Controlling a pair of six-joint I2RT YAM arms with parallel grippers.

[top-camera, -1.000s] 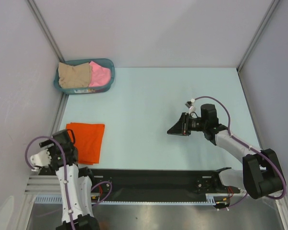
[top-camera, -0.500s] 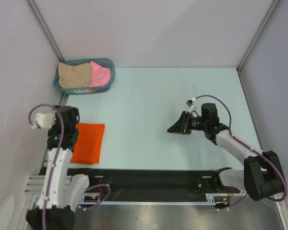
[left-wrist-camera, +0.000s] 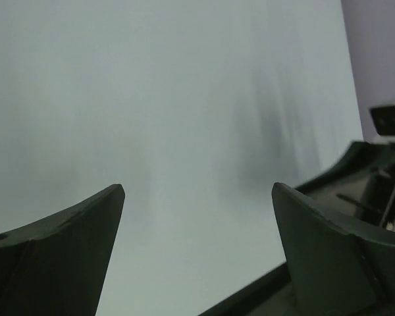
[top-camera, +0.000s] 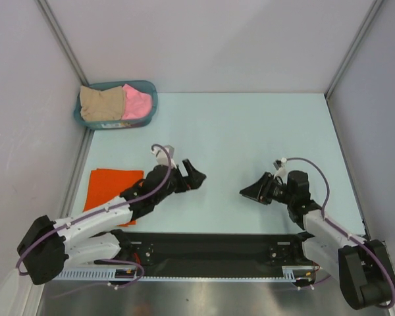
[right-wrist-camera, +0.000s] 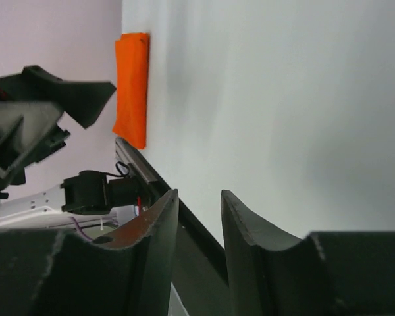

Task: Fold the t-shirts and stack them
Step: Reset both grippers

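Observation:
The orange t-shirt [top-camera: 105, 186] lies folded flat at the table's near left; my left arm crosses its right edge. It also shows in the right wrist view [right-wrist-camera: 133, 85]. The beige t-shirt [top-camera: 102, 102] and the pink t-shirt [top-camera: 138, 101] lie crumpled in the teal basket [top-camera: 151, 99] at the far left. My left gripper [top-camera: 196, 176] [left-wrist-camera: 197, 191] is wide open and empty over bare table, right of the orange shirt. My right gripper [top-camera: 247, 192] [right-wrist-camera: 199, 194] faces it from the right, jaws a small way apart and empty.
Grey walls with metal corner posts [top-camera: 62, 46] close in the pale table [top-camera: 250, 125]. A black rail [top-camera: 210, 247] runs along the near edge. The two grippers point at each other, a short gap between them. The left gripper shows in the right wrist view [right-wrist-camera: 52, 99].
My left arm has swung from the far left, past the orange shirt, out to the table's middle. My right gripper has drawn back nearer the front edge. The shirts have not moved.

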